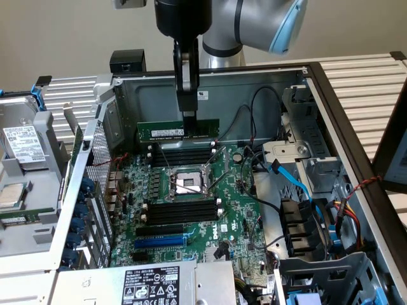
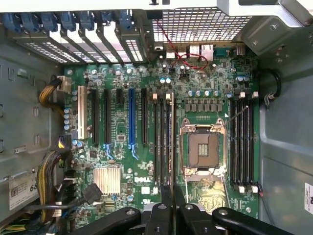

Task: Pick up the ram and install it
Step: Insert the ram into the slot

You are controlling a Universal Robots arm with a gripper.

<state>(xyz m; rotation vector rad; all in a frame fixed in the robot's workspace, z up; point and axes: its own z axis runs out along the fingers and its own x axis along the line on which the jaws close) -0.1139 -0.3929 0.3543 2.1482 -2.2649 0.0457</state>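
Jaws: the black two-fingered gripper point(image 1: 189, 116) point(image 2: 172, 196) is closed narrow, its fingers pinching the top edge of the ram near the middle of its length.
Ram: the long, thin green circuit-board stick with a white label point(image 1: 162, 131) hangs from the jaws, upright on its long edge and level. In the wrist view it appears edge-on as a pale thin line point(image 2: 172, 139).
Ram position: raised inside the case and not seated in any slot. In the wrist view its edge runs parallel to the near bank of long black memory slots point(image 2: 161, 139) point(image 1: 181, 213), on the side of that bank next to the socket.
Socket: the open square metal processor socket point(image 1: 189, 183) point(image 2: 203, 149) lies between that bank and a second bank of black slots point(image 1: 181, 154) point(image 2: 243, 139).
Expansion slot: one long blue slot point(image 1: 159, 242) point(image 2: 131, 120) lies past the near memory bank, away from the socket.
Board: the green motherboard point(image 1: 232, 210) lies flat in the open grey metal computer case point(image 1: 254, 89).
Arm: the grey and black robot arm point(image 1: 254, 25) reaches down from above the case's rear wall.
Cable: a light blue flat cable point(image 1: 294, 181) lies at the exterior view's right of the board.
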